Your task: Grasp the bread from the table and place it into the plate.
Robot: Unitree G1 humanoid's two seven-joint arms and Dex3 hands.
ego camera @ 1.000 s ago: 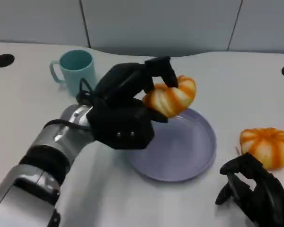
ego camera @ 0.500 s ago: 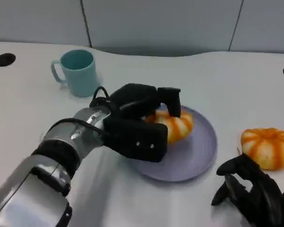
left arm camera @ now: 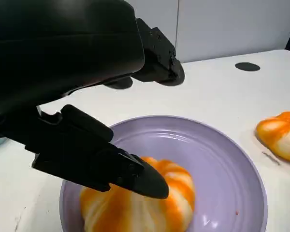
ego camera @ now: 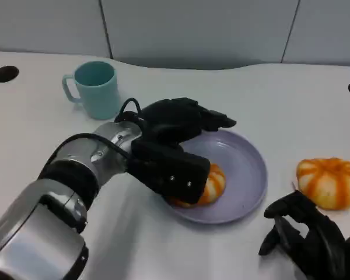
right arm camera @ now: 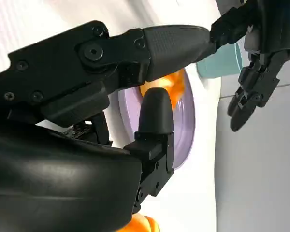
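Observation:
An orange-and-white striped bread (ego camera: 209, 185) lies in the lilac plate (ego camera: 245, 169), on its near left part. My left hand (ego camera: 175, 140) hovers over that side of the plate with fingers spread out, the bread under its palm and no longer gripped. In the left wrist view the bread (left arm camera: 150, 203) rests on the plate (left arm camera: 222, 159), just under the thumb of the hand (left arm camera: 87, 96). A second striped bread (ego camera: 329, 181) sits on the table right of the plate. My right hand (ego camera: 306, 239) stays low at the near right, fingers apart, holding nothing.
A teal mug (ego camera: 96, 87) stands at the back left of the plate, close to my left forearm. Dark round holes (ego camera: 4, 73) mark the table's far corners. A grey wall runs behind the table. The right wrist view shows the plate (right arm camera: 186, 121) and mug (right arm camera: 222, 63).
My left hand has come down from above the plate, set the bread into it and spread its fingers off the bread. The right hand has barely moved.

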